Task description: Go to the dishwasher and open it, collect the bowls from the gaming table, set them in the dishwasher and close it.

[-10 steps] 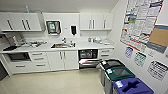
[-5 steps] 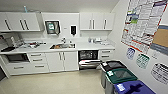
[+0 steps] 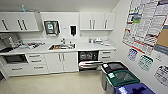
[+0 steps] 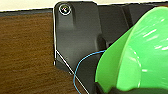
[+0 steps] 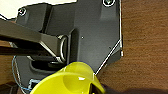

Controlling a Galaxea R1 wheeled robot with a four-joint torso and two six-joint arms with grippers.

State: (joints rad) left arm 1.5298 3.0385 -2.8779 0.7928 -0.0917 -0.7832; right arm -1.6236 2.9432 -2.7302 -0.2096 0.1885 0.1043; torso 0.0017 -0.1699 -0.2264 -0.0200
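The robot stood well back in the kitchenette, facing the dishwasher (image 3: 88,60), which sat under the white counter (image 3: 82,46) to the right of the sink (image 3: 61,46), between the white cabinet doors and a stack of drawers; its steel door hung folded down and the dark inside was open to the room. By my reckoning the bowls were being carried to the machine, with loading and shutting left to do. A lime green bowl (image 4: 140,55) showed large at the left wrist and a yellow bowl (image 5: 72,80) at the right wrist, each close against its arm, so each pincer was probably grasping one, though I could not tell how far either stood open. The next move would call for closing in on the lowered door without clipping the recycling bins (image 3: 120,76) lined along the right wall, then lowering each bowl into the rack, which looked too dim to judge for free room
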